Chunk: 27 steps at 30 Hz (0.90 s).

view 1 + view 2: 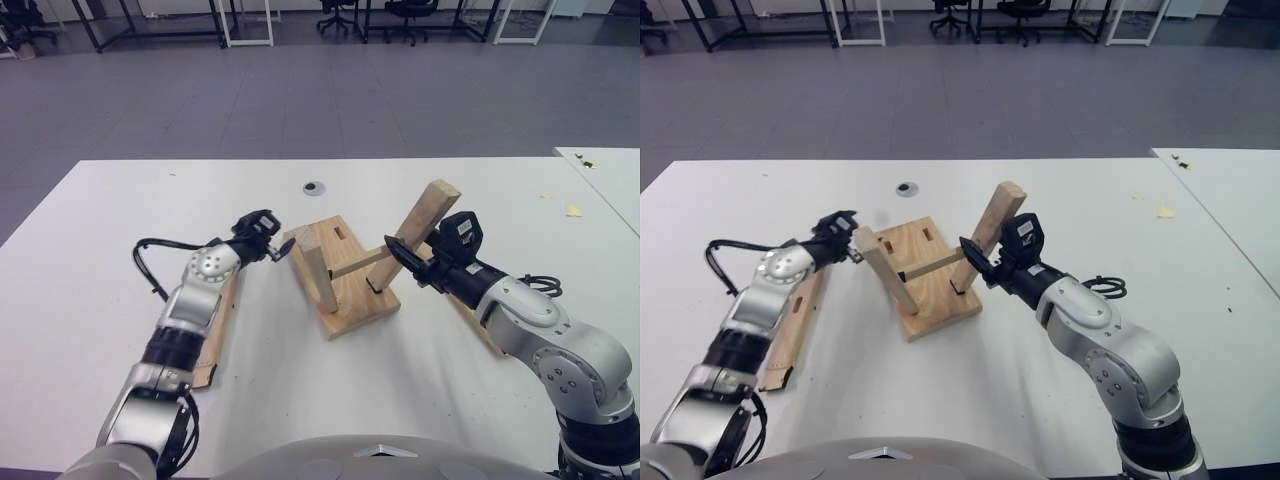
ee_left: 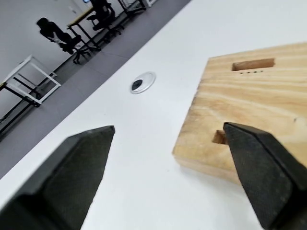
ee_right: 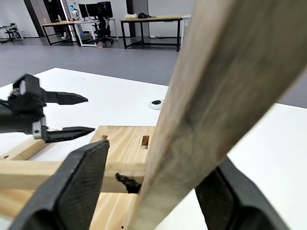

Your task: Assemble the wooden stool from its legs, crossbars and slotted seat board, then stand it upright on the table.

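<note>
The slotted seat board [image 1: 352, 305] lies flat at the table's middle. Two wooden legs stand in it: a left leg [image 1: 312, 262] and a taller, tilted right leg [image 1: 428, 222]. A crossbar [image 1: 360, 265] joins them. My right gripper [image 1: 398, 256] is part open around the right leg low down; that leg [image 3: 206, 96] runs between its fingers [image 3: 81, 187]. My left gripper [image 1: 276, 248] hangs open just left of the board's far-left corner, holding nothing. The board's slots [image 2: 252, 63] show past its open fingertips [image 2: 96, 143].
A spare wooden leg frame [image 1: 215, 335] lies under my left forearm. Another wooden piece [image 1: 468, 308] lies under my right forearm. A round table grommet [image 1: 315, 188] sits behind the board. A second table [image 1: 605, 175] stands at the right.
</note>
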{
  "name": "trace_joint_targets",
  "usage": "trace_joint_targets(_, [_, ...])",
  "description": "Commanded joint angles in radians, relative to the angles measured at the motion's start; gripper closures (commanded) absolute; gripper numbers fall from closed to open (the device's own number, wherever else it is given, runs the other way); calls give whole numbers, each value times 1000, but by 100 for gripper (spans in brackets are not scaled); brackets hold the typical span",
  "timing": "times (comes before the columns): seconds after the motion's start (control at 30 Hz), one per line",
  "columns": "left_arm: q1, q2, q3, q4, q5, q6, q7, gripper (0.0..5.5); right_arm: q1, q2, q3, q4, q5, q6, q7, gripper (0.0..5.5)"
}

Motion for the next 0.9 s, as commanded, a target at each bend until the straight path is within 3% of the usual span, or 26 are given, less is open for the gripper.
trace_joint_targets(0.03, [190,33,66,-368,-17,260,16,133,41,-33,-7,-68,-29,-44,73,257])
trace_joint_targets(0.13, [357,-59,53,-799,-71,626,65,133,82,-50,-39,-113,-22,-57,116,257])
trace_joint_targets(0.2, [383,-102,19,-961,-85,787,93,133,106,-46,-49,-131,-27,-52,113,257])
trace_joint_targets(0.43, [174,-151,-41,-1092,-83,1139,225,133,77,-61,22,-187,-85,-33,139,257])
trace_joint_targets(0.63, [14,-265,-102,-1043,-87,1265,352,133,27,-120,129,-211,-184,13,152,257])
trace_joint_targets(0.9, [-46,-306,-122,-891,-78,1190,413,133,-24,-84,138,-205,-225,20,170,257])
